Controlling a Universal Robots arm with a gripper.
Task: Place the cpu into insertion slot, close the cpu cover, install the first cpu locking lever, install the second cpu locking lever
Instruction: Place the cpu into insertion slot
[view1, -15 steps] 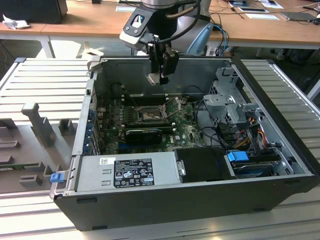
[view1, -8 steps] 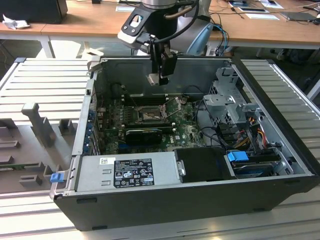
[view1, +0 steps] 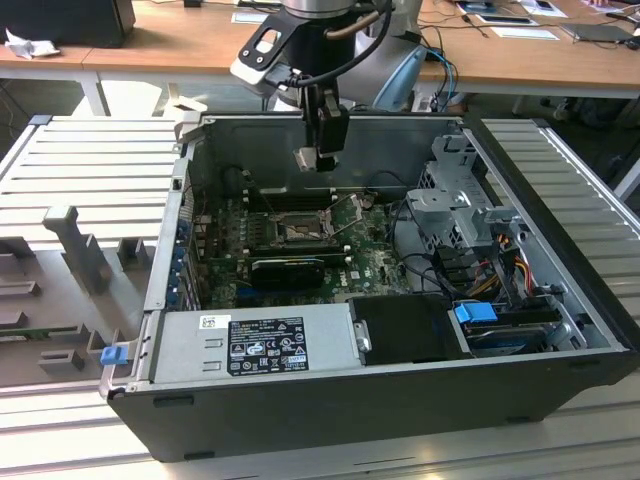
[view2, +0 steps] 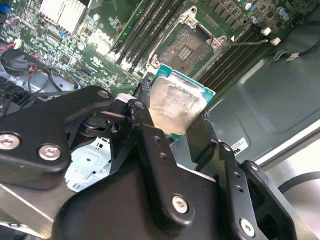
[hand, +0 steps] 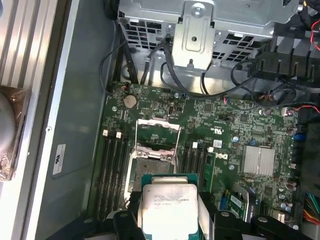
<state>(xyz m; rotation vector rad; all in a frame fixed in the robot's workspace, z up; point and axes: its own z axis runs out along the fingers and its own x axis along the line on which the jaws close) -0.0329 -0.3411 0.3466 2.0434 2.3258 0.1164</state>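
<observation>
1. Second wrist view: my gripper (view2: 175, 102), fingers clamped on the cpu (view2: 180, 92) by two opposite edges.
2. Insertion slot (view2: 189, 50): uncovered, below my fingertips, apart from the cpu.

cpu (hand: 168, 202) and power supply label (view1: 268, 345) carry print too small to read.
</observation>
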